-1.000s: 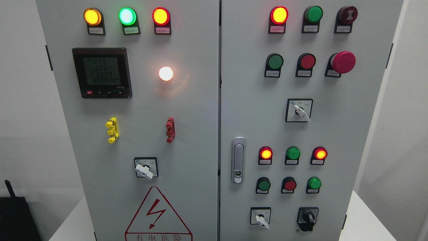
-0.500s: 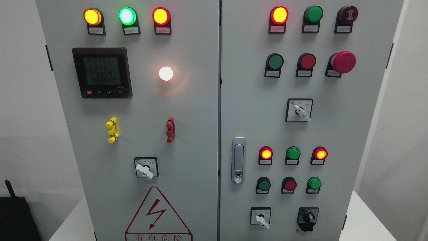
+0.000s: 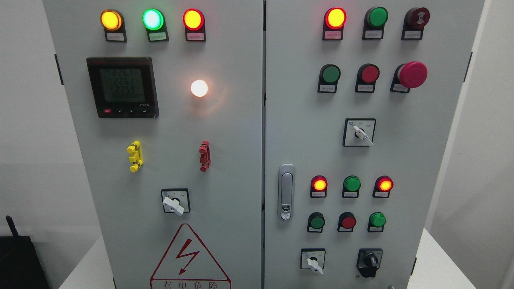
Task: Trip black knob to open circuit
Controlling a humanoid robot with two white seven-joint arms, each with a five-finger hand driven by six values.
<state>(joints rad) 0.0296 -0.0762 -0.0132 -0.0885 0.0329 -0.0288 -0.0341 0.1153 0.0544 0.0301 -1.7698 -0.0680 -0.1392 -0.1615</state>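
Observation:
The black knob (image 3: 370, 261) sits on a black plate at the lower right of the grey cabinet's right door (image 3: 401, 160); its handle stands roughly upright. A tiny grey tip (image 3: 388, 287) pokes in at the bottom edge, just right of and below the knob and apart from it. It is too small to tell what part of my right hand it is. My left hand is out of view.
White selector switches (image 3: 313, 263) (image 3: 363, 134) (image 3: 173, 204), a red mushroom button (image 3: 411, 74), lit indicator lamps and a door latch (image 3: 286, 192) fill the panel. The left door carries a meter (image 3: 122, 87) and a warning triangle. A black object (image 3: 18, 261) stands at lower left.
A small grey tip has come into view at the bottom edge, right of the black knob. The panel and its lamps look the same.

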